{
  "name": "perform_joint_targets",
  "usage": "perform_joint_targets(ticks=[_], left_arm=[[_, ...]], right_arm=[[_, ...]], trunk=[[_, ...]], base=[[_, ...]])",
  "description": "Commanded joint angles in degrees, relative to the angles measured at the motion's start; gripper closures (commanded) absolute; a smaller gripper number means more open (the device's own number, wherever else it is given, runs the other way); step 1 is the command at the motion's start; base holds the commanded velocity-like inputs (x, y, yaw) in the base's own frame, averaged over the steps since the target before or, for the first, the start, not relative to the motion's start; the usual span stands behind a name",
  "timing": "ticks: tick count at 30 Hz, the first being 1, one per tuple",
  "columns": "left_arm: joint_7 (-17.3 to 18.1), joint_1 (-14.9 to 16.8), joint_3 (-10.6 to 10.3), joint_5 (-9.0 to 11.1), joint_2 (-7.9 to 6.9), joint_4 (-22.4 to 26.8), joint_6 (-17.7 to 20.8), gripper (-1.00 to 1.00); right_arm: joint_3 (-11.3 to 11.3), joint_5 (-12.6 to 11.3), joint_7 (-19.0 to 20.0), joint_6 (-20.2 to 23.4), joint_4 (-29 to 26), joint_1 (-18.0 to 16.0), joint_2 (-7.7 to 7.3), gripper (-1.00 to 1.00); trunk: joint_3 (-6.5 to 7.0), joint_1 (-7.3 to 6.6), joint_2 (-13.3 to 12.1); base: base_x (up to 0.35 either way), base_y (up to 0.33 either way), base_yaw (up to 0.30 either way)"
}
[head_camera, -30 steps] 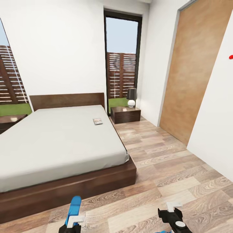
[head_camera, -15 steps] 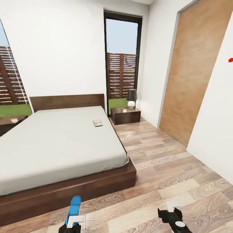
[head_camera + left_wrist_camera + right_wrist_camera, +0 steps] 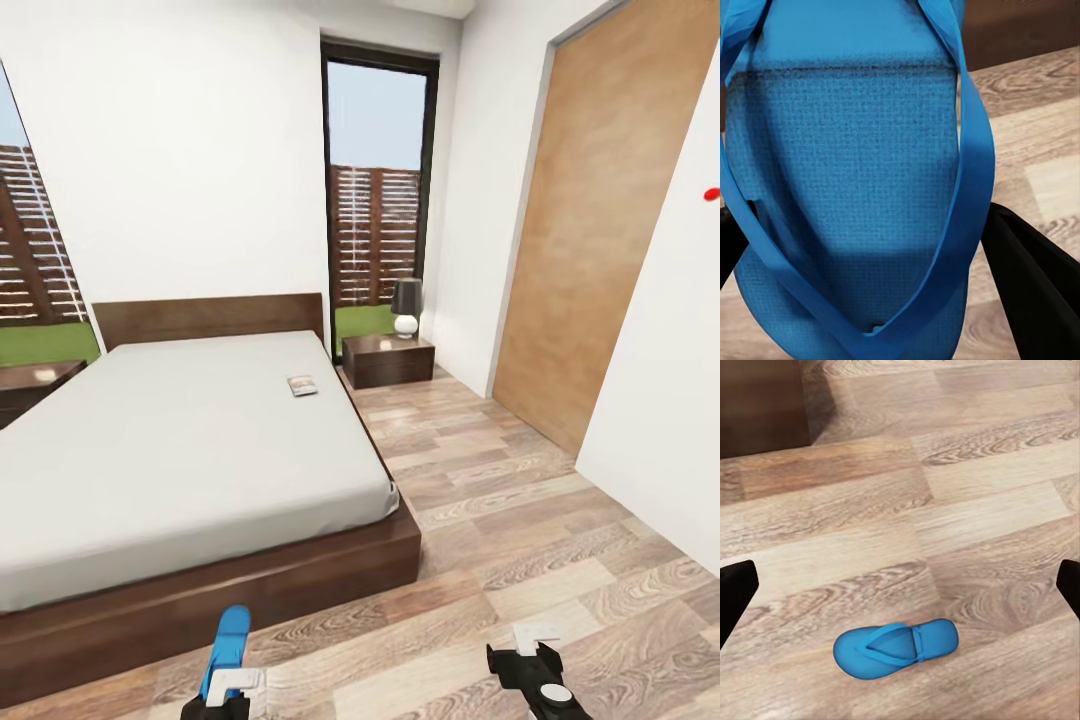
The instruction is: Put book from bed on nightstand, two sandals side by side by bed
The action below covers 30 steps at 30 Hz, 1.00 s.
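The bed (image 3: 190, 450) fills the left of the room, with the book (image 3: 302, 385) lying on its mattress near the edge that faces the far nightstand (image 3: 388, 359), which stands just beside the headboard end and carries a small lamp (image 3: 406, 303). Just off the bed's foot, the left gripper (image 3: 228, 690) has its fingers pinching one blue sandal (image 3: 855, 195). The right gripper (image 3: 535, 665) hangs with its fingers spread wide over the second sandal (image 3: 896, 647), which lies flat on the wood floor (image 3: 967, 510) near the bed's corner
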<state>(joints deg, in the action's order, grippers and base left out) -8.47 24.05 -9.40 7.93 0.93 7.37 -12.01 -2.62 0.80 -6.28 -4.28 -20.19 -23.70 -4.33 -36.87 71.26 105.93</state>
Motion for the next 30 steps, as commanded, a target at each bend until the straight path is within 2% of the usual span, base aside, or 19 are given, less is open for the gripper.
perform_joint_targets(ticks=[1,30], left_arm=[[-0.23,0.02,-0.5,0.59,0.01,-0.06,-0.21,1.0],[-0.24,-0.05,-0.52,0.59,-0.02,-0.03,-0.29,1.0]], right_arm=[[-0.28,0.08,-0.31,-0.12,0.05,-0.03,-0.02,-1.0],[-0.33,0.08,-0.31,-0.12,0.1,-0.03,0.2,-1.0]], trunk=[[0.13,-0.23,-0.39],[5.33,-6.6,-12.02]], base=[[0.0,0.0,0.0],[0.0,0.0,0.0]])
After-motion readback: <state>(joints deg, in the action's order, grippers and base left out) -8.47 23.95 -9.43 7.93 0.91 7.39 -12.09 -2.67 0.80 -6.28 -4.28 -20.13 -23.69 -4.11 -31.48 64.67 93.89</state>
